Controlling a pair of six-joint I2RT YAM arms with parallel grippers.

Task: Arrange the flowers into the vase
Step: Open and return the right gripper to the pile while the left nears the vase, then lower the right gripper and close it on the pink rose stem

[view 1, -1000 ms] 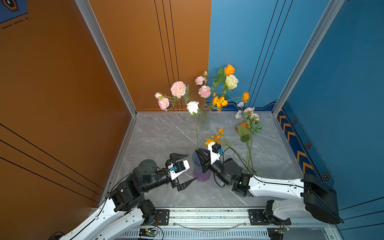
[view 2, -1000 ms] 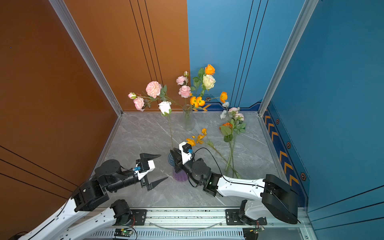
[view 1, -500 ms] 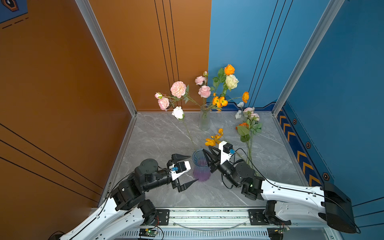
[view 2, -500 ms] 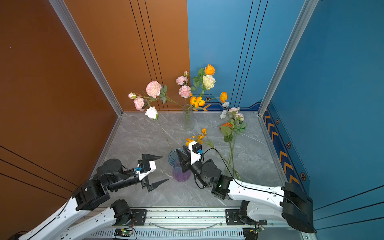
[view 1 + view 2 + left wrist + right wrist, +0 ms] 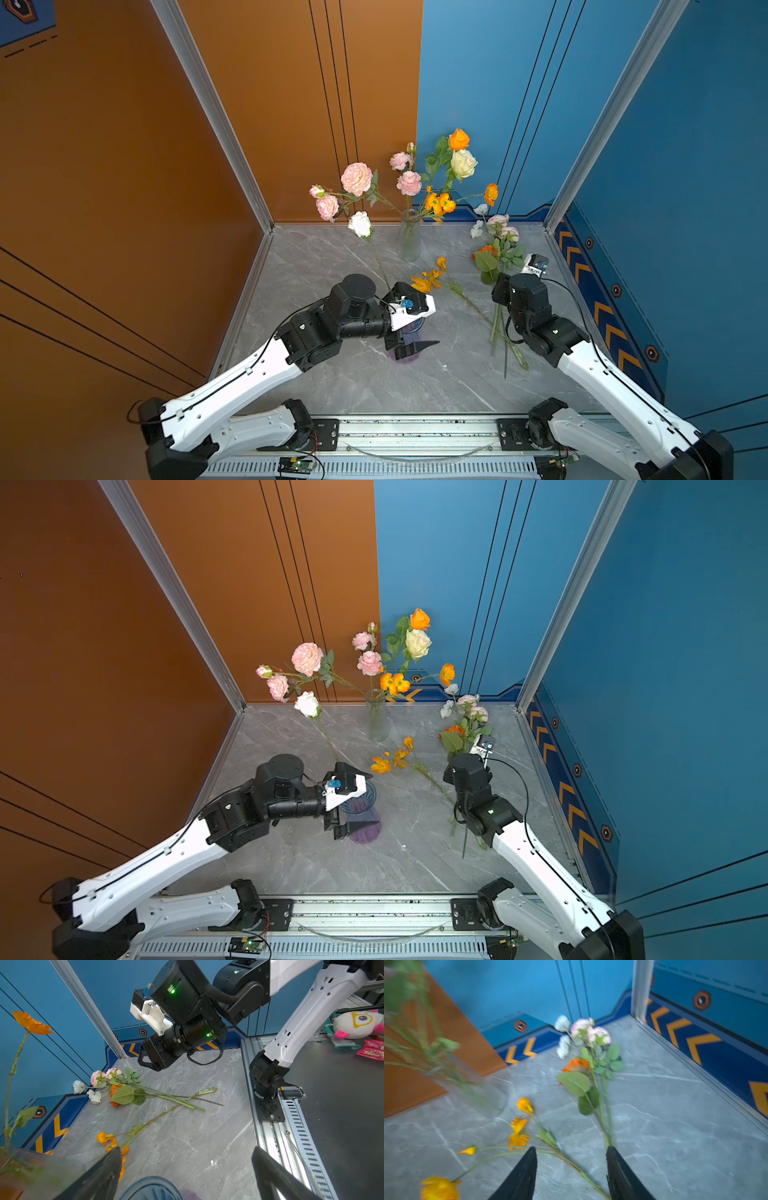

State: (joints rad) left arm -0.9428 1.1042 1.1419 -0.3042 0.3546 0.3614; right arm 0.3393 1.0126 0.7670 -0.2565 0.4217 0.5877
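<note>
Flowers (image 5: pixel 577 1082) lie on the worktop (image 5: pixel 675 1126) ahead of your parted, empty right gripper (image 5: pixel 571 1148); your left gripper (image 5: pixel 186 1150) gapes wide above the purple vase (image 5: pixel 368 835).

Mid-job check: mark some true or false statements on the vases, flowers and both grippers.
1. The white rose stands in the purple vase. True.
2. The clear vase is empty. False: it holds pink, orange and cream blooms.
3. The left gripper has its jaws shut. False: they stand wide open at the purple vase.
4. Some loose flowers lie on the table. True.
5. The right gripper has open jaws, holding nothing. True.
</note>
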